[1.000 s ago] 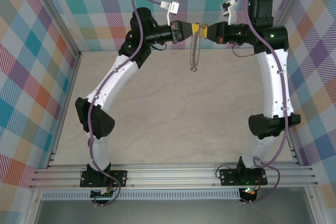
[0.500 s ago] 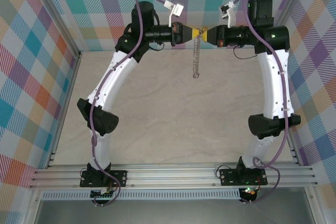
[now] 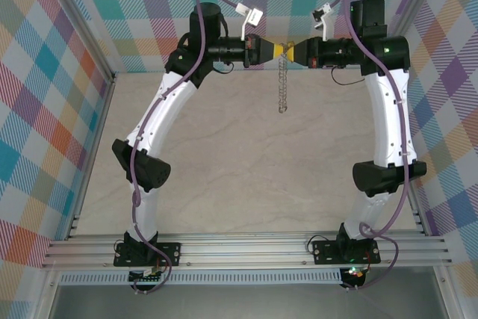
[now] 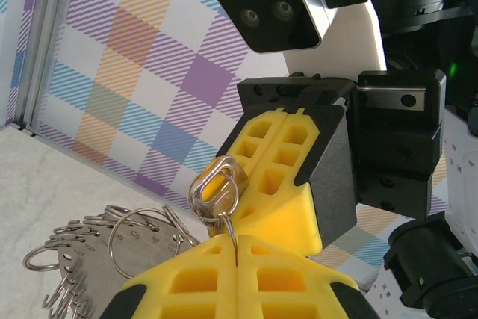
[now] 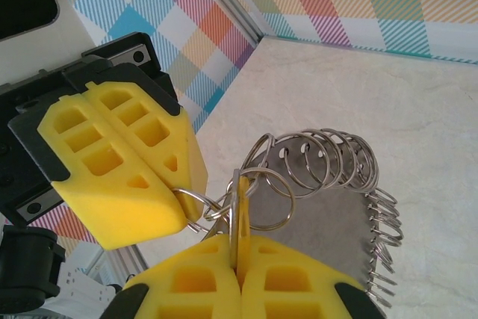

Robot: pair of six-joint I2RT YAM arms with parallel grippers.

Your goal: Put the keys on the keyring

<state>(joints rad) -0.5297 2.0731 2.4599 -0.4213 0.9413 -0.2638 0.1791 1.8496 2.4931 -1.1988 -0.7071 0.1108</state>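
- Left gripper, fingers pressed together, pinches a small loop of the keyring, which dangles above the table.
- Right gripper, tip to tip with it, clamps a metal ring.

Left arm & right arm: white links, blk joints.
Purple cables are run alongside; yellow gridded finger pads are fitted.
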